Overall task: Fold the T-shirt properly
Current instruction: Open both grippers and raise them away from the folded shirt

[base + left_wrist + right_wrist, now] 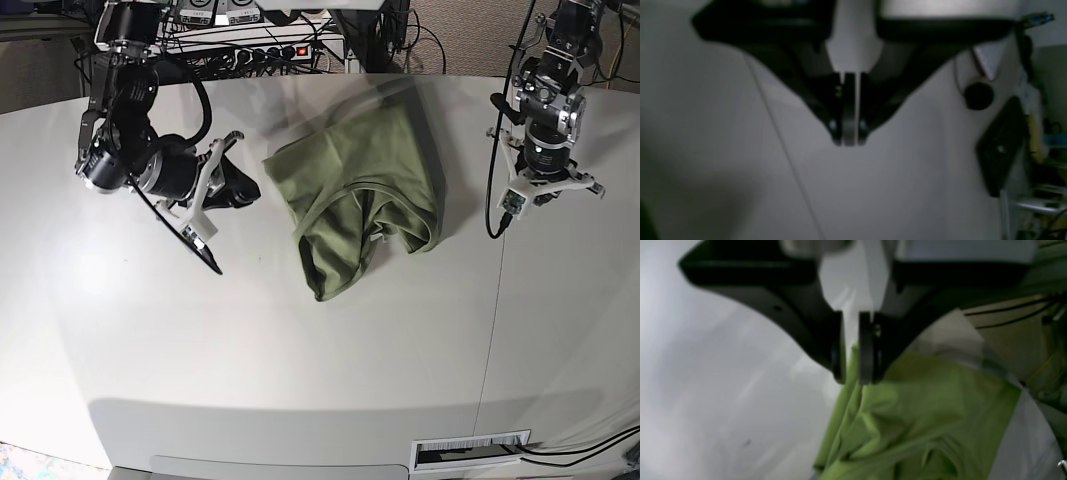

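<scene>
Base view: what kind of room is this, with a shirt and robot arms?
Probably a robot lab or workshop. Two robot arms stand over a big white table, a green T-shirt lies crumpled on it, and a tangle of cables sits behind the table.

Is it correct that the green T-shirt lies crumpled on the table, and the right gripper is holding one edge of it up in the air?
Not quite. The T-shirt does lie crumpled on the table, but the right gripper holds none of it. The base view shows that gripper beside the shirt, apart from the cloth, and no edge is lifted.
</scene>
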Available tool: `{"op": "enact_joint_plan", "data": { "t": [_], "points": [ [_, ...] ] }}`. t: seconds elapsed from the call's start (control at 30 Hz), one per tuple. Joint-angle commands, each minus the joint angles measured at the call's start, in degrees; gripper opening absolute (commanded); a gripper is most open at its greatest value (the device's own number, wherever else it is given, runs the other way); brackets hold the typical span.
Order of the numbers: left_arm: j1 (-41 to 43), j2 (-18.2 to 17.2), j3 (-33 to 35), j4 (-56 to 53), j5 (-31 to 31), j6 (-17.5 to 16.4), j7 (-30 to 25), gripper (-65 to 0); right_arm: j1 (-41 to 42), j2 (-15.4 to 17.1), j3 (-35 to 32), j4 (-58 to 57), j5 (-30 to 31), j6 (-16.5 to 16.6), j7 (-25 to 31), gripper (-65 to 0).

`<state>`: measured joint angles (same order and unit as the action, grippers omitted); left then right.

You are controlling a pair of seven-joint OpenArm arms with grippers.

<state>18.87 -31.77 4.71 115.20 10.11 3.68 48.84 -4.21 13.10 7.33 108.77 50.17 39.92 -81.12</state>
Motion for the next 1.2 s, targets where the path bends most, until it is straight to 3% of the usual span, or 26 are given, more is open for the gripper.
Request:
{"op": "enact_joint_plan", "data": {
  "t": [0.0, 0.17, 0.33, 0.53, 0.67, 0.73, 0.87, 1.03, 1.17],
  "points": [
    [-0.31, -0.76, -0.39, 0.96, -0.42, 1.03, -0.81, -65.0, 0.35, 0.76, 0.17, 1.11, 0.96, 0.08, 1.12, -64.1],
    [-0.31, -0.76, -0.39, 0.98, -12.20, 0.98, -0.83, -64.0, -1.46, 0.90, 0.15, 1.09, -6.64, 0.08, 2.01, -65.0],
    [-0.31, -0.61, -0.39, 0.98, -23.34, 0.61, -0.57, -64.0, -4.13, 0.87, 0.11, 1.05, -7.65, 0.08, 3.48, -65.0],
    [0.11, -0.59, -0.39, 1.31, -39.08, -9.25, 1.79, -64.0, -4.98, 0.87, -0.63, 1.05, -8.37, 0.08, 6.73, -65.0],
    [2.27, -0.59, -0.39, 2.73, -48.57, -17.22, 3.26, -64.0, -4.98, 0.85, -6.82, 1.03, -16.50, 0.08, 9.97, -65.0],
    [3.85, -0.59, -0.39, 3.74, -50.51, -19.32, 3.26, -64.0, -4.98, 0.87, -10.71, 1.03, -21.77, 0.08, 12.79, -65.0],
    [6.38, -0.55, -0.39, 4.76, -51.17, -20.28, 3.28, -64.0, -4.98, 0.87, -15.91, 1.03, -28.52, 0.08, 16.00, -65.0],
    [9.09, -0.37, -0.39, 5.42, -57.75, -26.14, 3.23, -64.0, -4.98, 0.85, -16.72, 1.03, -29.22, 0.08, 16.48, -65.0],
    [9.35, 1.20, -0.39, 5.42, -57.72, -26.71, 2.62, -64.0, -4.98, 0.81, -16.76, 1.03, -29.05, 0.08, 19.41, -65.0]
  ]
}}
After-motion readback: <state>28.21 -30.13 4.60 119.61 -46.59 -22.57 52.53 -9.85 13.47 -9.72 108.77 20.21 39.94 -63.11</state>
